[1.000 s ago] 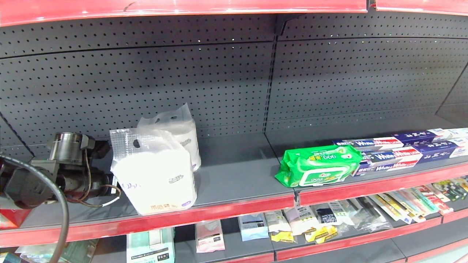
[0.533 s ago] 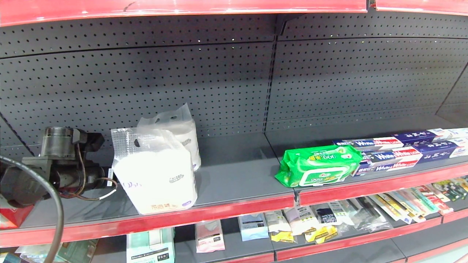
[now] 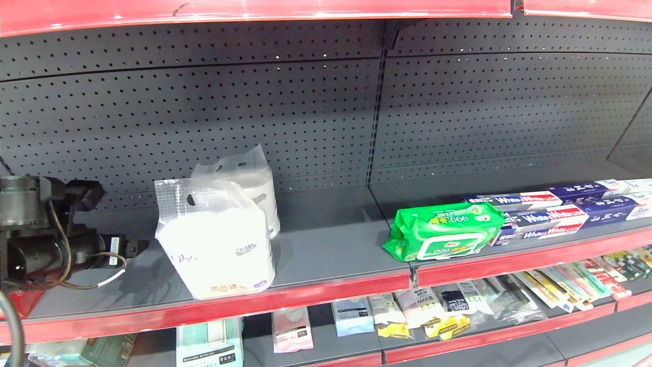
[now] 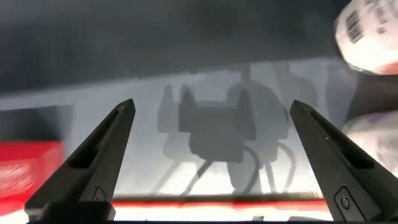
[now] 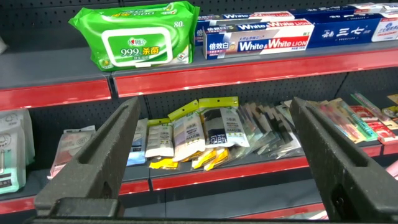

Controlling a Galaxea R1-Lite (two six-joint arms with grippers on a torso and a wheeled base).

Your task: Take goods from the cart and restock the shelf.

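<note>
Nearest, at the bottom of the head frame: lower shelf [image 5: 249,172], crowded with small hanging-type sachets [image 3: 423,311] and flat packets lying side by side.

Above it, the red lip [image 3: 305,295] of the shelf [image 3: 331,244], running across the frame from lower left to right. Smooth dark grey deck behind the lip, split by a seam near the middle.

Left tool [image 4: 211,106] at the far left of the head frame, over the grey deck, fingers spread wide with nothing between them. Clear of the goods, a gap showing between it and the nearest pack.

Front pack [image 3: 216,244] left of centre, standing upright close behind the red lip. White tissue in clear plastic, with a flat perforated carry flap and a round hole at the top, small print low on its face. Rear pack [image 3: 254,183] just behind it and slightly to the right, same white wrapping, its flap upright.

Right of centre, green wipes [image 3: 440,229] standing on their long side at the deck's front edge, white lid facing the front. Beside them toward the right edge, long toothpaste boxes [image 3: 545,214] in rows, touching the wipes.

Right tool [image 5: 215,102] facing the red lip below the wipes, fingers wide apart and empty.

Farthest back, dark pegboard [image 3: 254,112] filling the upper frame, capped by another red edge [image 3: 254,9].
</note>
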